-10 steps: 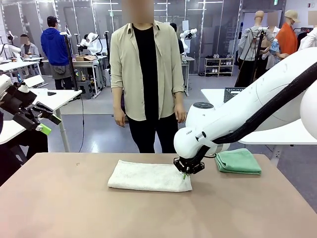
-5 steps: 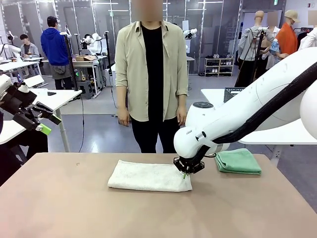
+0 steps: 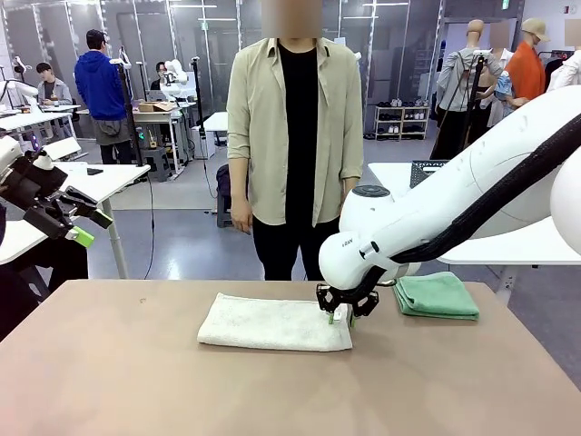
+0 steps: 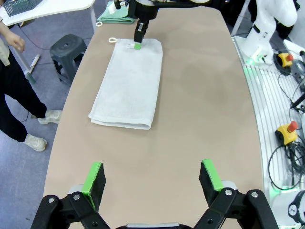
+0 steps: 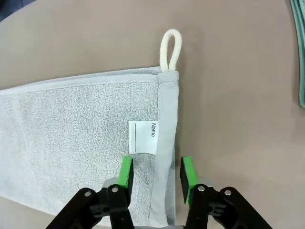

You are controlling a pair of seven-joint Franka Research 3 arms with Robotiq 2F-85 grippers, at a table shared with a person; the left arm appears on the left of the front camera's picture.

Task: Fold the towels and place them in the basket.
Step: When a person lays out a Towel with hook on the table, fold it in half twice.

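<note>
A cream-white towel (image 3: pixel 272 322) lies folded into a long strip at the middle of the table, seen too in the left wrist view (image 4: pixel 128 86). My right gripper (image 3: pixel 341 315) hovers just over its right end. In the right wrist view the jaws (image 5: pixel 155 174) stand apart astride the hem beside the name tag, and the towel (image 5: pixel 71 124) lies flat. A folded sea green towel (image 3: pixel 438 295) rests at the far right of the table. My left gripper (image 4: pixel 151 179) is open and raised off to the left (image 3: pixel 80 232). The dark basket (image 4: pixel 19 5) sits on a white side table.
A person (image 3: pixel 295 136) stands at the table's far edge with arms hanging. A white side table (image 3: pixel 508 241) stands behind my right arm. A grey stool (image 4: pixel 66 47) is on the floor beyond the far edge. The near half of the tan tabletop (image 3: pixel 182 391) is bare.
My right gripper's jaws have parted over the towel's right end, letting go of the cloth. The person has stepped to the right. My left arm has stayed still.
</note>
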